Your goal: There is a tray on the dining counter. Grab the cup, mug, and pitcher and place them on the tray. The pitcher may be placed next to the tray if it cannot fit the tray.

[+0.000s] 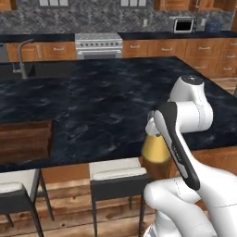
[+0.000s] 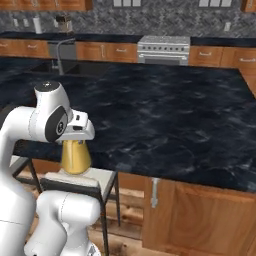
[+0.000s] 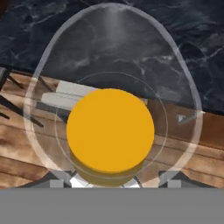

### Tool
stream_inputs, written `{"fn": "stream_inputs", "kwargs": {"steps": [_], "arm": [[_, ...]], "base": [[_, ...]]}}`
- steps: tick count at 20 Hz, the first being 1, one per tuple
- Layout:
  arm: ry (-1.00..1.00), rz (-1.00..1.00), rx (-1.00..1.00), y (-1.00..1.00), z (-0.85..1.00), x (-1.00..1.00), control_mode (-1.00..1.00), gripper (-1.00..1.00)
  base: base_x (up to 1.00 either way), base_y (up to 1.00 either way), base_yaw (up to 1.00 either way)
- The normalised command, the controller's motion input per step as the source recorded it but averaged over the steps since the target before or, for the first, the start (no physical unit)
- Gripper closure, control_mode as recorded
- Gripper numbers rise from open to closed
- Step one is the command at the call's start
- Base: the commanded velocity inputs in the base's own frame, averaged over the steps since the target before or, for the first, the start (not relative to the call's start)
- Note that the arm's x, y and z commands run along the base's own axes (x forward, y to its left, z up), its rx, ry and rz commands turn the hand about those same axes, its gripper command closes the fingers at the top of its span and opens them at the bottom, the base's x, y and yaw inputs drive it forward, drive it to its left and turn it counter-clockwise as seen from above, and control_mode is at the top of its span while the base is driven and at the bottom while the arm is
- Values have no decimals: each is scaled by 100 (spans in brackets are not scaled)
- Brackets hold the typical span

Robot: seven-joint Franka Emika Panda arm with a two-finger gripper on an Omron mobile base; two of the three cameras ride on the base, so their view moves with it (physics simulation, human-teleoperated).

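Below, pitcher [image 3: 110, 131] (held) over stools [image 1: 118, 170]; counter [image 1: 106, 106] beside

From where I work I count one pitcher [image 3: 110, 131], orange-yellow below and clear glass above, and one dark wooden tray [image 1: 24, 139] on the one dining counter [image 1: 106, 102]. At its near edge stand two stools [image 1: 118, 178]. Against the far wall I count one steel range [image 1: 98, 45], and one faucet [image 1: 23, 58] at the sink.
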Motion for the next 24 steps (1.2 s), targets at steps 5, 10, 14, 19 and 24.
{"fn": "stream_inputs", "kwargs": {"steps": [5, 10, 14, 19, 24], "arm": [[0, 0, 0, 0, 0, 0, 100, 100], [0, 0, 0, 0, 0, 0, 100, 100], [0, 0, 0, 0, 0, 0, 100, 100], [0, 0, 0, 0, 0, 0, 100, 100], [0, 0, 0, 0, 0, 0, 100, 100]], "base": [[0, 100, -45], [1, 100, -31], [13, 96, 0], [31, 69, 7], [46, 18, 0]]}}
